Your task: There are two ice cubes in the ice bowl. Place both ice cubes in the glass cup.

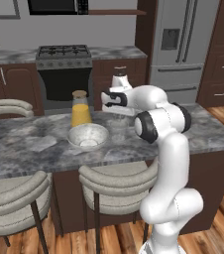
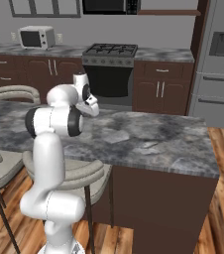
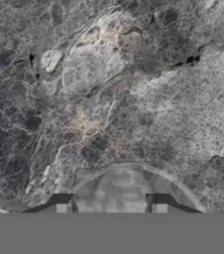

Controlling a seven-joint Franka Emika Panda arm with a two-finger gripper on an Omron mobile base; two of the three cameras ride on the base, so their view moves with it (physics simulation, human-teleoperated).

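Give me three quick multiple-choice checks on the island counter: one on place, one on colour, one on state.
1. Where does the ice bowl stand?
A) on the counter, on the jar's near side
B) on the stove
C) on a stool

2. What colour is the jar's liquid?
A) green
B) orange
C) blue

3. How does the jar stand?
A) tipped over
B) upright, lid off
C) upright, lid on

Answers:
1 A: the left base view shows it on the marble, just in front of the jar.
2 B: the fill is plainly orange.
3 C: the lid caps its vertical body.
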